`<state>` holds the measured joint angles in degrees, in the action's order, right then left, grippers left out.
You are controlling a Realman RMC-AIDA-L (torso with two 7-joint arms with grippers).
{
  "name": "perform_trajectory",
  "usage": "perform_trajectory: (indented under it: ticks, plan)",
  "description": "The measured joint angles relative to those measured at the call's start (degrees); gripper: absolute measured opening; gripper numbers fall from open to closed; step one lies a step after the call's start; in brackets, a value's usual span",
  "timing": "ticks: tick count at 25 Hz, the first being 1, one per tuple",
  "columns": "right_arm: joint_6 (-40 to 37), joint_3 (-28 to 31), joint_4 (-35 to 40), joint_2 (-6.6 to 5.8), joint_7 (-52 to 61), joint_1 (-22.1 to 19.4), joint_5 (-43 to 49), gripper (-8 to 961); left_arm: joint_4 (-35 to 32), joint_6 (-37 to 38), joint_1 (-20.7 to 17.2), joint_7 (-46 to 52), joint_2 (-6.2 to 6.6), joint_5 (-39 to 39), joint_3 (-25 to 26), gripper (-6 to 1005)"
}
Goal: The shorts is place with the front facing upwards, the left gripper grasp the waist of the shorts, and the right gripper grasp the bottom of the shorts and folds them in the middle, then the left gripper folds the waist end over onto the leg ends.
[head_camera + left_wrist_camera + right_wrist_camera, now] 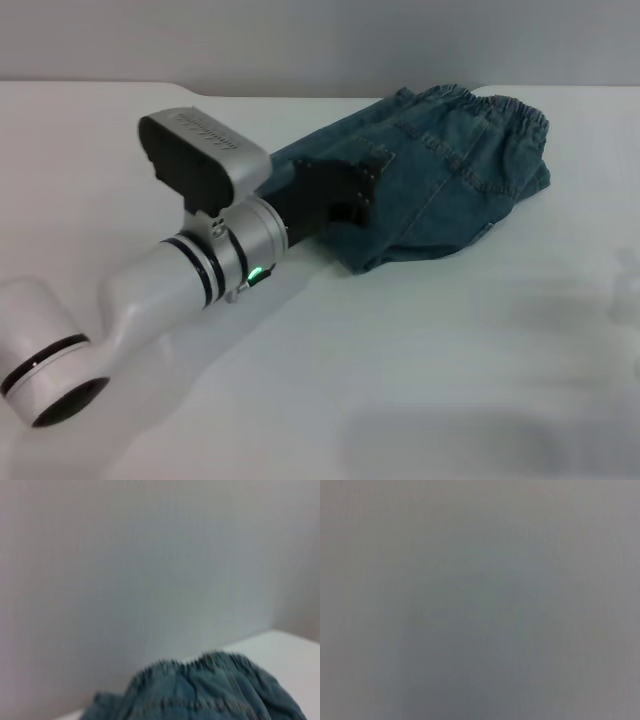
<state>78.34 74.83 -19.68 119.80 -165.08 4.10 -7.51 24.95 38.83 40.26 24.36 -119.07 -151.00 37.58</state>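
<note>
The blue denim shorts [440,180] lie in a folded heap at the back right of the white table [400,380]. Their gathered waist [495,105] runs along the far right top of the heap. It also shows in the left wrist view as a puckered waist band [210,661] in front of a grey wall. My left gripper [362,190], a black claw on a silver-white arm, moves above the left part of the heap. I cannot pick out the leg ends. The right gripper is out of view; the right wrist view shows only plain grey.
The thick left arm [190,270] crosses the table's left half from the near left corner, a green light [256,272] on its wrist. The table's far edge [200,88] meets a grey wall just behind the shorts.
</note>
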Motion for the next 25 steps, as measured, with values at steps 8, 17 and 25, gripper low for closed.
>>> perform_trajectory:
  ticks: [8,17,25]
  plan:
    - [-4.21,-0.31,1.23,-0.40,-0.16,1.29,0.26,0,1.76,8.46,-8.40,-7.18,0.04,0.00,9.54,-1]
    - [-5.40,2.05,2.43,-0.50,-0.28,1.91,0.68,0,2.08,9.67,-11.44,-6.40,0.42,-0.13,14.26,-1]
    - [-5.93,2.17,2.45,-0.53,-0.28,1.97,0.72,0,6.79,10.59,-10.12,-0.99,0.00,-0.25,1.66,-1]
